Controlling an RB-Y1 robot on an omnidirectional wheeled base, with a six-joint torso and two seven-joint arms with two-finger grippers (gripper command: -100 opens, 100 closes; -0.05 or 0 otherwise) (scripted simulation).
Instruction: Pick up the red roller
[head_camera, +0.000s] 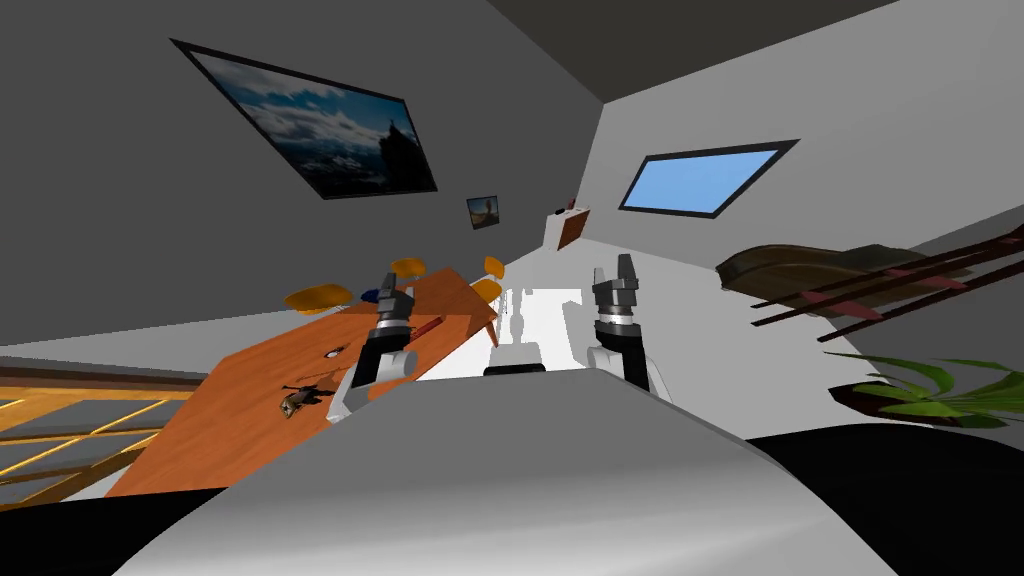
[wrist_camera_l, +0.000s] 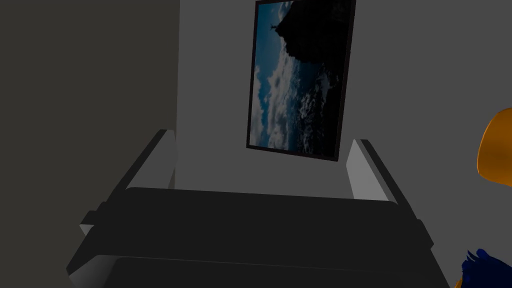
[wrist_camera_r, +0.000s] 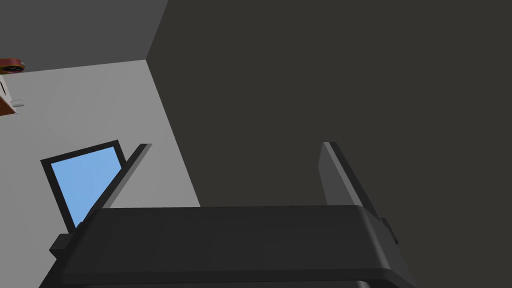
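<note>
The red roller (head_camera: 431, 324) lies on the orange-brown table (head_camera: 230, 420), toward its far end. In the head view it shows just beside the wrist of the left arm, on the side nearer the robot's middle. There it is a thin red streak, too small to tell its shape, and it seems to lie flat on the table top.

The left gripper (head_camera: 392, 283) stands above the table, higher than the roller and apart from it, and it points toward the wall and not down at the table. In the left wrist view its fingers (wrist_camera_l: 162, 160) are spread wide. Beyond them an orange chair (wrist_camera_l: 495, 150) is cut off by the picture's edge. A blue thing (wrist_camera_l: 482, 267) is cut off at the corner and cannot be named.

The right gripper (head_camera: 614, 268) is held up in the air beside the table, well apart from the roller. Its fingers (wrist_camera_r: 335, 172) are spread too.

On the nearer half of the table lie a few small dark things (head_camera: 300, 392), too small to name. Orange chairs (head_camera: 318, 297) stand around the far end. The near end of the table is hidden from the head camera.
</note>
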